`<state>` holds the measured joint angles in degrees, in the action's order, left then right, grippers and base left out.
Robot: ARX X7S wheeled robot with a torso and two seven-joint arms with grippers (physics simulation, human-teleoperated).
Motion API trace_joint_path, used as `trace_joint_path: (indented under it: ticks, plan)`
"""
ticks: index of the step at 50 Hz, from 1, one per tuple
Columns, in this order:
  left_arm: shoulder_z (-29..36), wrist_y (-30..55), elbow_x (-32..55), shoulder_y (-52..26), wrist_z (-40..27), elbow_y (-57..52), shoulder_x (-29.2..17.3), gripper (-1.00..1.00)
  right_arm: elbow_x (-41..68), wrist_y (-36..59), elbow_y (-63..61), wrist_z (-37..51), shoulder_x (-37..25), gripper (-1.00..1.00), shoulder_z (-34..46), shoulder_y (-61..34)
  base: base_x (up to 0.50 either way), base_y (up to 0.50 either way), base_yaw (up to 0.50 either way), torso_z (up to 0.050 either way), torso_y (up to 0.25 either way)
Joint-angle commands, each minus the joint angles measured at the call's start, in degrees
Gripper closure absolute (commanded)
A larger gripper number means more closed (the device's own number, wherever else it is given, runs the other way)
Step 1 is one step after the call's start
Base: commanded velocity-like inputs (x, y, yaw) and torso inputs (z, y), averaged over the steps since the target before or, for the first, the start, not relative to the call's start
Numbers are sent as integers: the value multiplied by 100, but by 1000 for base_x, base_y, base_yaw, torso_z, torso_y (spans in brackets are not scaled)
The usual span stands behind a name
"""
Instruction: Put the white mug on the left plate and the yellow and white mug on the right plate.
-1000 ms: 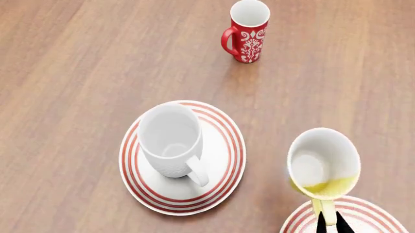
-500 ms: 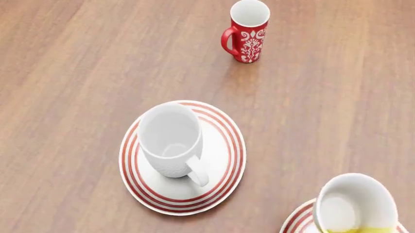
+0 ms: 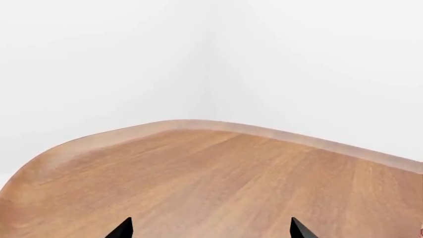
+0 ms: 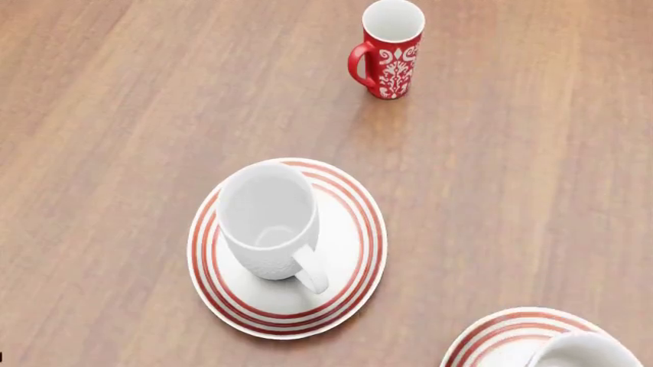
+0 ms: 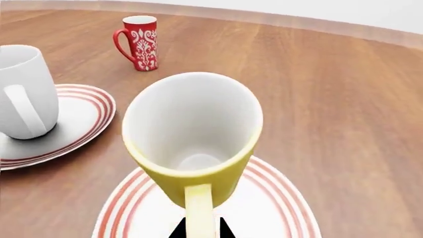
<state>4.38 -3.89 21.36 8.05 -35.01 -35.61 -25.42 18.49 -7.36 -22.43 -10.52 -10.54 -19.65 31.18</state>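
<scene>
The white mug [image 4: 268,222] stands upright on the left plate [image 4: 363,200], its handle toward me. The same mug [image 5: 23,94] and plate [image 5: 82,116] also show in the right wrist view. My right gripper [image 5: 200,231] is shut on the handle of the yellow and white mug [image 5: 198,144]. That mug is tilted toward my right gripper, over the right plate [image 5: 278,208]; I cannot tell whether it touches. In the head view only its white rim [image 4: 586,350] shows, over the right plate [image 4: 500,327]. My left gripper [image 3: 210,233] is open over bare wood with nothing between its fingers.
A red mug [image 4: 390,50] with a white floral pattern stands at the far middle of the wooden table [image 4: 122,115]; the right wrist view shows this mug [image 5: 138,42] too. The table's rounded far edge [image 3: 198,124] meets a white wall in the left wrist view.
The yellow and white mug has moved toward me and to the right in the head view, from beside the right plate to over it. The white mug and red mug have not moved.
</scene>
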Motion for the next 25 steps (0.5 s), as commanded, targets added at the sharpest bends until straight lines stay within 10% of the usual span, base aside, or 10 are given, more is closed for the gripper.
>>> trace_joint_path:
  ticks: [1, 25]
  plan:
    - [-124, 8, -32, -81, 128, 97, 112, -100, -320, -302, 761, -195, 149, 100, 103, -196, 0, 0, 0, 0, 0]
    - [-106, 13, -27, -51, 98, 40, 81, -100, -191, -622, 1527, -311, 145, 100, 227, -378, 0, 0, 0, 0, 0]
